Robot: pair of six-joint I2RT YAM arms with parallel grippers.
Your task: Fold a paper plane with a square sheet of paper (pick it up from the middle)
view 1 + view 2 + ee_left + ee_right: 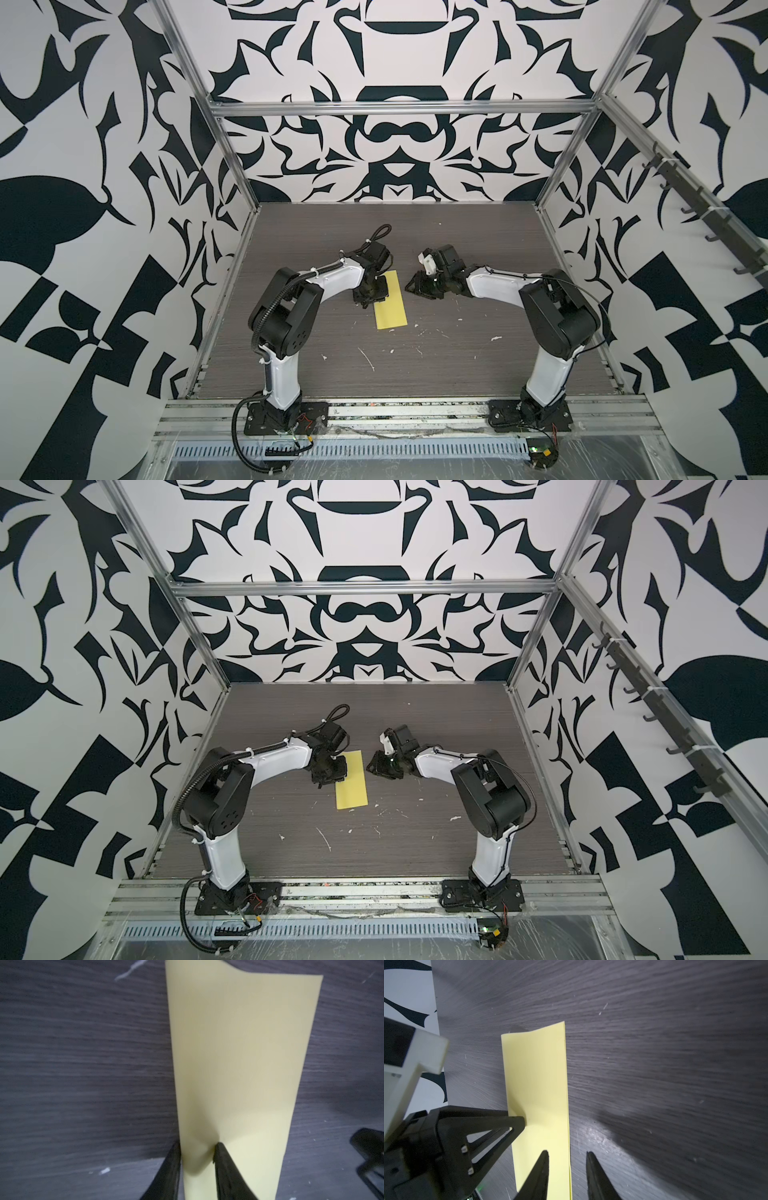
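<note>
Paper (394,303): half-folded, lying on table (457,232), between grippers.
Left gripper (197,1144): narrow, astride one long edge.
Right gripper (566,1151): narrow, empty, at opposite edge.
Technique: probably creasing; keep layers aligned.

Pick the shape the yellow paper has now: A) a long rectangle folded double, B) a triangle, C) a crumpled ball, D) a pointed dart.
A: the square sheet of paper lies on the table as a long rectangle, and the right wrist view shows doubled layers along one long edge.
</note>
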